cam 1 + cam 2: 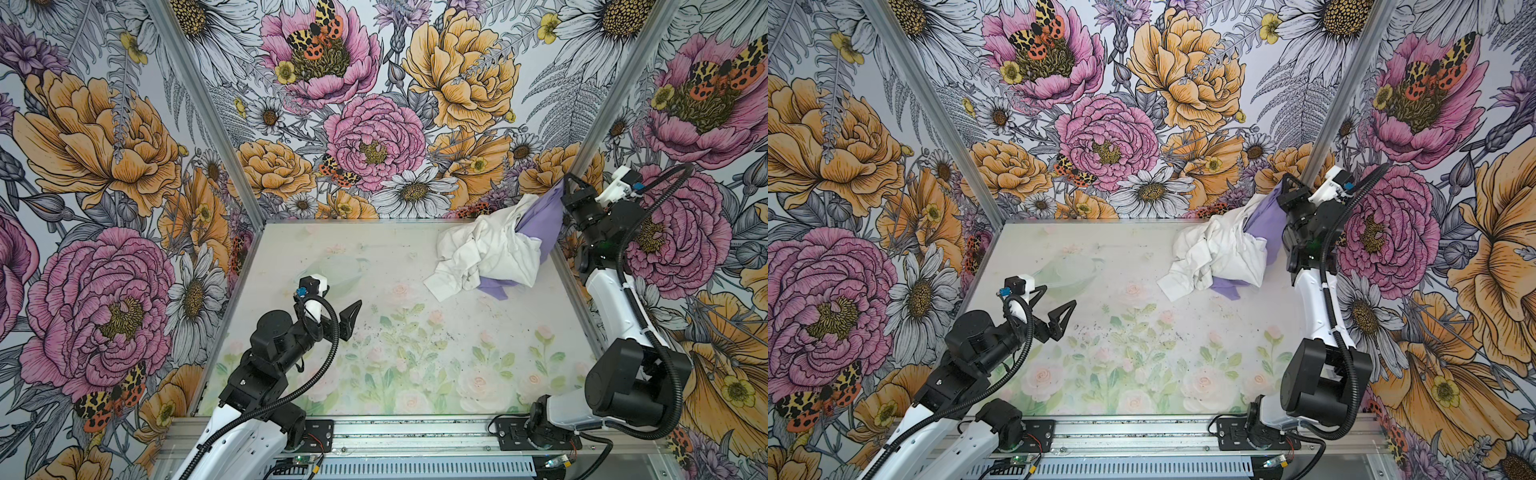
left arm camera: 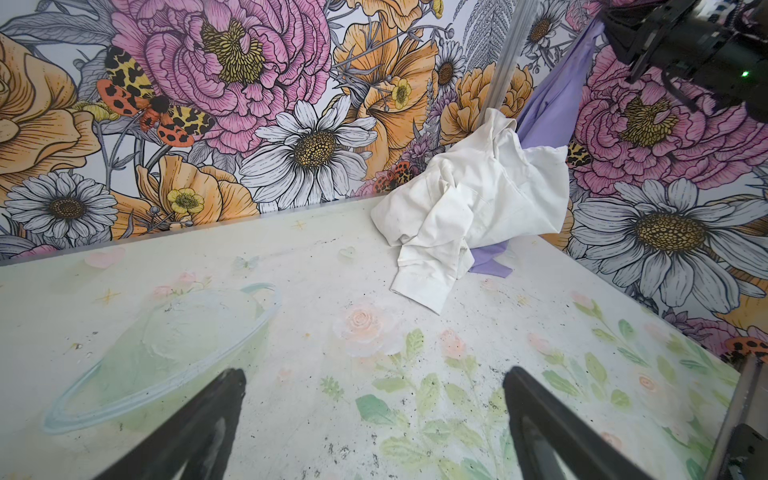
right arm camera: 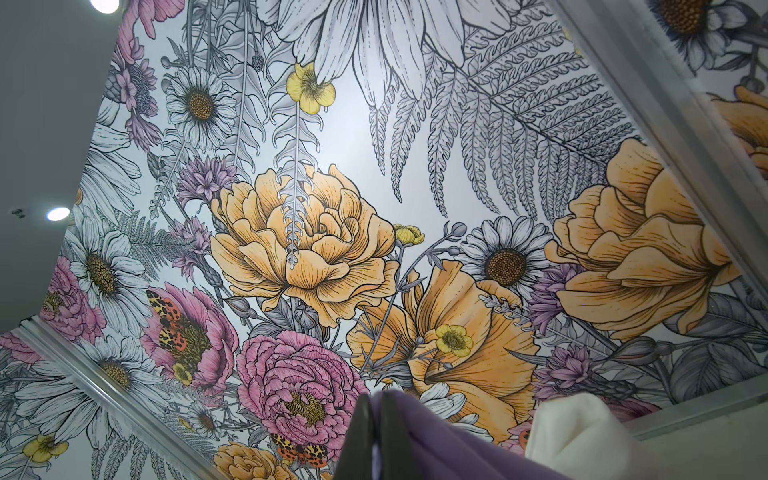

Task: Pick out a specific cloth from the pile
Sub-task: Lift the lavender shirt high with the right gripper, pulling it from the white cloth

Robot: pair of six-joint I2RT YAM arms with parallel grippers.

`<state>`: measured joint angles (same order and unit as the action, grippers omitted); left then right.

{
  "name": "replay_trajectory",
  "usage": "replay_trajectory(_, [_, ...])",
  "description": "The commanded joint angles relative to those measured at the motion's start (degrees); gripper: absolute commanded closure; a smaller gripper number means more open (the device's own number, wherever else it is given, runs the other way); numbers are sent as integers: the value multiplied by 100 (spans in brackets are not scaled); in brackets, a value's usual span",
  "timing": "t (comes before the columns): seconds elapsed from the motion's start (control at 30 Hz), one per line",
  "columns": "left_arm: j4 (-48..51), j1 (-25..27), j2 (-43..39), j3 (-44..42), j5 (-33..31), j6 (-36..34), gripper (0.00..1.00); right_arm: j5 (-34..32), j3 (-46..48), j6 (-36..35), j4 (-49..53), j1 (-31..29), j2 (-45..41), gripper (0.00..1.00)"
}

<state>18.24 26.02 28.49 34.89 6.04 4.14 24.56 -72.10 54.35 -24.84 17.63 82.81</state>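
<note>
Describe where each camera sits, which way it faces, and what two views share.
Top views: high at the front, looking down on the table; left arm, right arm show.
Left wrist: low over the table, facing the pile; open left gripper shows.
Right wrist: tilted up at the wall; right gripper shut on the cloth.
Wrist views share: cloth, pile.

pale floral-print table (image 1: 365, 266) carrying white pile (image 1: 486, 253) in far right corner; lavender cloth (image 1: 540, 224) end lying on surface, poking out under pile's near edge; dark specks (image 1: 449, 334) dotting mid-table.
</note>
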Motion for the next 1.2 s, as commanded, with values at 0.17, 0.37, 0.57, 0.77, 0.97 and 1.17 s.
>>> replay_trajectory(0.17, [13,-36,-56,-71,75,43,1,-287,-546,-352,110,-31,-412,100])
replay_trajectory(0.37, [13,-31,-28,-71,81,42,1,-392,-771,-489,288,-40,-526,100])
replay_trajectory(0.57, [13,-27,-28,-71,82,44,1,-510,-1070,-743,574,-90,-618,100])
replay_trajectory(0.77, [9,-27,-28,-72,95,51,1,-632,-1456,-944,839,-143,-639,100])
replay_trajectory(0.97, [13,-27,-28,-70,86,52,1,-586,-1867,-1035,1068,-263,-534,100])
replay_trajectory(1.17, [14,-29,-37,-71,82,45,1,-495,-2257,-1317,1418,-581,-392,100])
